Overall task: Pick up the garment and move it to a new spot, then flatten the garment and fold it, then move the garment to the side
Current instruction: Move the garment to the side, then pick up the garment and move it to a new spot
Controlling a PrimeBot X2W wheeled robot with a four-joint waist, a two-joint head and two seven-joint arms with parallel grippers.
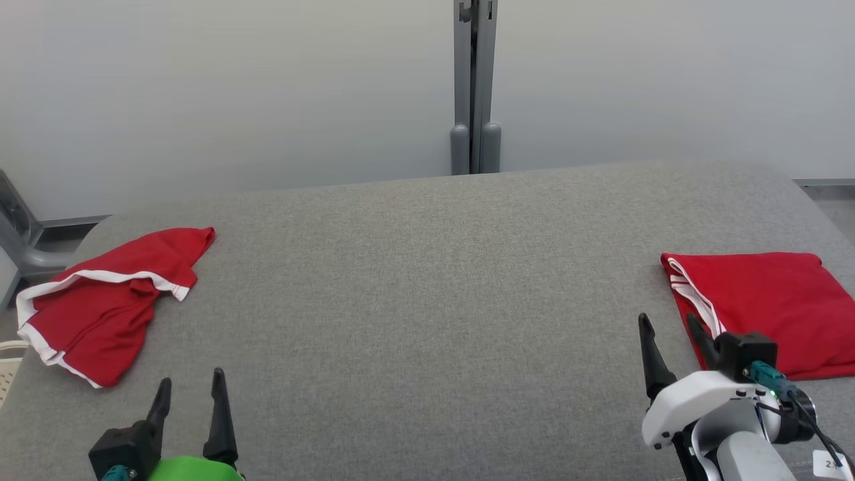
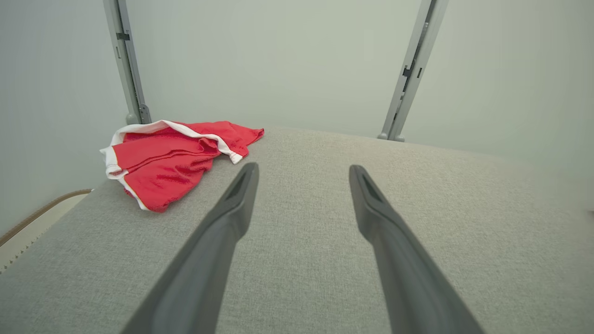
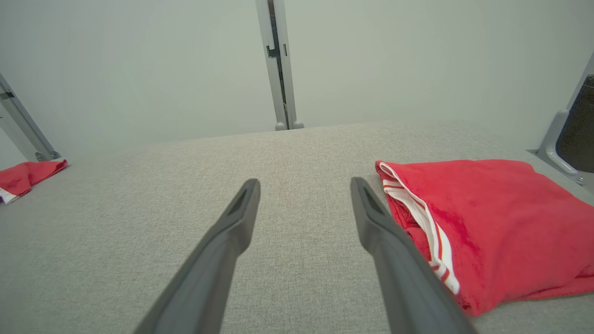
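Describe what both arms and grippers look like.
Left gripper: two long dark tapered fingers, black base, bright green cover, teal connector. Right gripper: same dark fingers, black mount, white wrist shell, grey forearm, teal plug, black cables, small white label.

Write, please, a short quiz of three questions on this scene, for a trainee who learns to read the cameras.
1. True or false: the crumpled red garment lies apart from the left pincer.
2. The folded red garment lies nearest: A) the left pincer; B) the right pincer; C) the crumpled red garment.
3. Fill in: both pincers stand ___, holding nothing.
Key: 1 true; 2 B; 3 open.
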